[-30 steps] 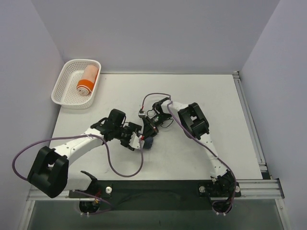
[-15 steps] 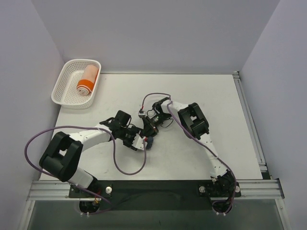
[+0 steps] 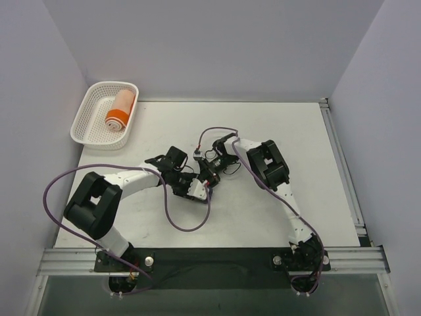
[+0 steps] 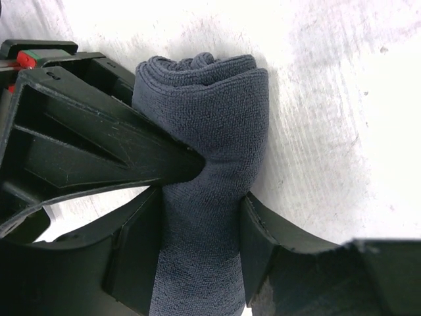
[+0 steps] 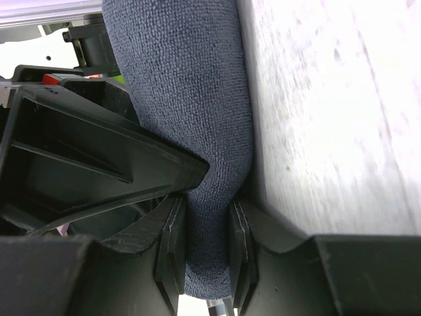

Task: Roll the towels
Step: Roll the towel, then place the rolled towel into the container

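- The left fingers [image 4: 260, 245] press against both flanks of the navy towel [image 4: 210, 112], so the left gripper [image 4: 200, 247] has the roll pinched across its width.
- The right fingers [image 5: 240, 240] are clamped hard on the same towel — the cloth is squeezed narrow between them — so the right gripper [image 5: 205, 237] holds it too, coming in crosswise to the other.
- The navy towel is a tight, finished-looking roll resting against the table [image 3: 309, 131] near its middle, under the two meeting wrists. From above they hide it almost wholly.
- Two grips at once probably keep the layers from springing loose: one gripper pins the roll while the other secures its own hold.
- The orange towel [image 3: 120, 109] lies rolled inside the basket [image 3: 89, 131] at the far left corner, well apart from the arms — which suggests where the navy roll belongs.
- Judged from this, one towel is done and the second is rolled but not yet stowed.
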Tool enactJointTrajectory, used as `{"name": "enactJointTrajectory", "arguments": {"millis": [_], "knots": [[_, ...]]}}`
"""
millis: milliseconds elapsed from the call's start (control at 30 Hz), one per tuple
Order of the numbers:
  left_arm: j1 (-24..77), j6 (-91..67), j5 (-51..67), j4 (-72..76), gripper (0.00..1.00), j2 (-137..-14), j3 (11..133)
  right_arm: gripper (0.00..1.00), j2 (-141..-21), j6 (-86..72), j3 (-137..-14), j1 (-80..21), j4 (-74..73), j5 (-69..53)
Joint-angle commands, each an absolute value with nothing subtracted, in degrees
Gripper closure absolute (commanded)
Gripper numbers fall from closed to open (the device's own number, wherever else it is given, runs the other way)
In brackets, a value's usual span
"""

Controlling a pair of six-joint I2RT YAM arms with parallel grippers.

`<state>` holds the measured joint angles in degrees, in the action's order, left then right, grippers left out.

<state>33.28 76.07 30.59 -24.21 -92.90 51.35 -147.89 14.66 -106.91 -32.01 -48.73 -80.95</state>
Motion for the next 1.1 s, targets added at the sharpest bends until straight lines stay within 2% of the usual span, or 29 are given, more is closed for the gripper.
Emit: {"name": "enactJointTrajectory", "arguments": {"millis": [0,67,100,167,233,267,300,333,367,467,500,600,733,833,1067], "knots": [[34.36,72.16,26.46,-30.23,0.71,-94.93,51.15,0.76,-147.58,16.52,-102.14,-31.03,-47.20,-69.53],[34.54,71.19,25.58,-32.69,0.79,-93.87,51.07,0.64,-144.25,16.09,-101.43,-29.80,-47.20,-69.00],[34.54,70.67,24.97,-33.22,0.84,-93.43,50.80,0.55,-143.10,15.91,-100.82,-28.49,-47.11,-68.91],[34.45,68.13,23.38,-33.75,0.91,-92.11,51.06,0.47,-139.86,15.30,-100.55,-27.17,-47.20,-67.95],[34.45,66.01,22.42,-34.80,0.94,-90.88,51.42,0.41,-137.91,15.03,-100.02,-24.62,-47.20,-67.33],[34.45,65.31,22.15,-34.98,0.96,-90.36,51.59,0.31,-136.25,14.94,-99.76,-23.65,-47.28,-67.15],[34.45,64.52,21.89,-35.15,0.99,-89.83,51.77,0.30,-135.36,14.59,-99.49,-22.86,-47.29,-66.97],[34.45,62.95,21.54,-35.59,1.00,-89.13,52.03,0.28,-134.48,14.42,-98.62,-21.11,-47.29,-66.97],[34.37,61.89,20.92,-35.86,1.00,-88.86,52.47,0.18,-132.56,14.24,-98.09,-20.22,-47.20,-66.97],[33.67,56.53,20.92,-38.40,1.00,-88.77,55.63,0.14,-128.08,14.15,-95.38,-17.06,-47.37,-66.54],[33.14,52.95,21.27,-39.80,1.00,-88.94,58.59,0.01,-126.84,14.24,-94.58,-16.18,-47.37,-65.92],[28.84,46.95,24.60,-43.05,1.00,-90.26,64.93,0.00,-122.35,14.24,-91.59,-13.37,-47.20,-65.30],[18.92,36.84,34.68,-51.58,1.00,-94.48,78.11,0.00,-117.52,14.67,-86.93,-10.46,-47.11,-65.22],[11.44,32.35,37.43,-54.57,1.00,-96.85,87.43,0.00,-114.44,15.03,-84.91,-8.97,-47.20,-63.64],[-6.05,21.90,33.06,-54.67,1.00,-109.31,115.98,0.00,-112.24,14.94,-84.46,-7.47,-47.20,-63.72]]}}
